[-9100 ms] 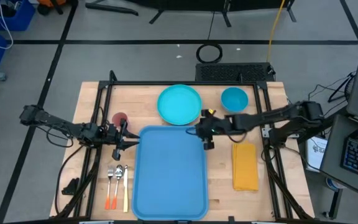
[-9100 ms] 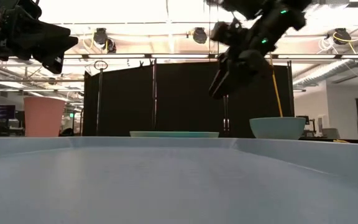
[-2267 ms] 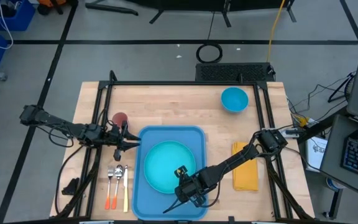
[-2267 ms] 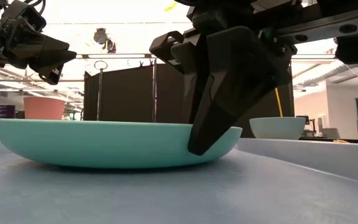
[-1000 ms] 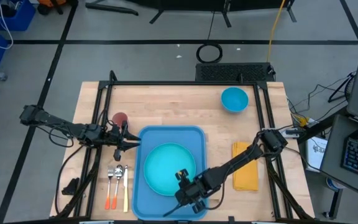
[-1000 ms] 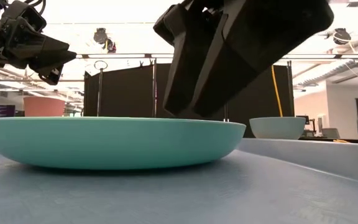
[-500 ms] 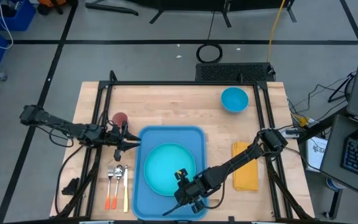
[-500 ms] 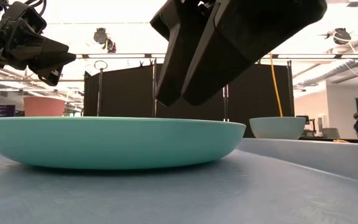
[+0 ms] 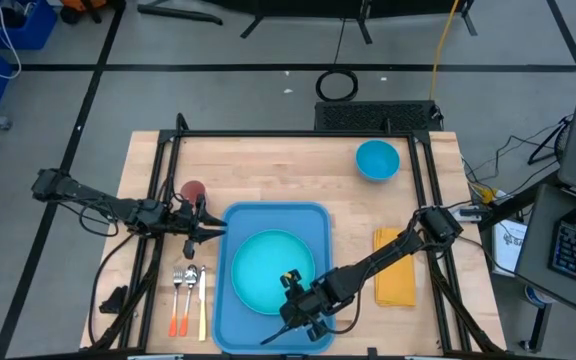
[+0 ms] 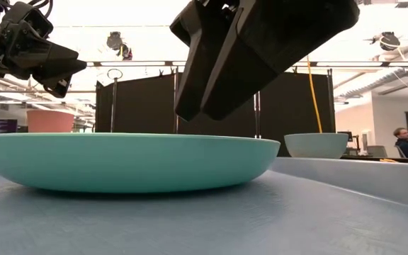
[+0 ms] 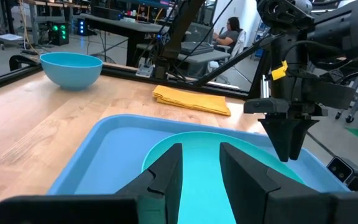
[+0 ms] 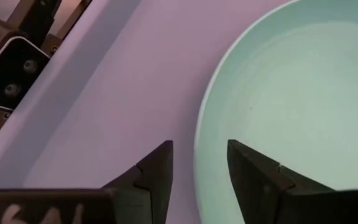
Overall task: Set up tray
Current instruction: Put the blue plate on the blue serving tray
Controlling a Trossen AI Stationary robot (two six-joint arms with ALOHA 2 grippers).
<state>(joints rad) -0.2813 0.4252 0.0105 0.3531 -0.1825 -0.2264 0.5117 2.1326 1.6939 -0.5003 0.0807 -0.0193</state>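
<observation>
Plate released on tray — right claw lifted clear.

The plate (image 9: 271,268) is seen resting flat inside the tray (image 9: 320,222) at table centre. The right gripper (image 9: 298,312), earlier clamped on its near rim, is now raised, fingers parted and empty. The left gripper (image 9: 208,228) waits beside the tray — parted, empty.

A large flat blue tray (image 9: 317,225) with rounded corners and a low raised rim lies lengthwise on the wooden table, in the lower centre of the overhead frame, its long sides running toward the bottom edge. It sits level, and a round turquoise plate (image 9: 263,265) rests inside it, filling most of its middle and leaving bare blue at the top.
</observation>
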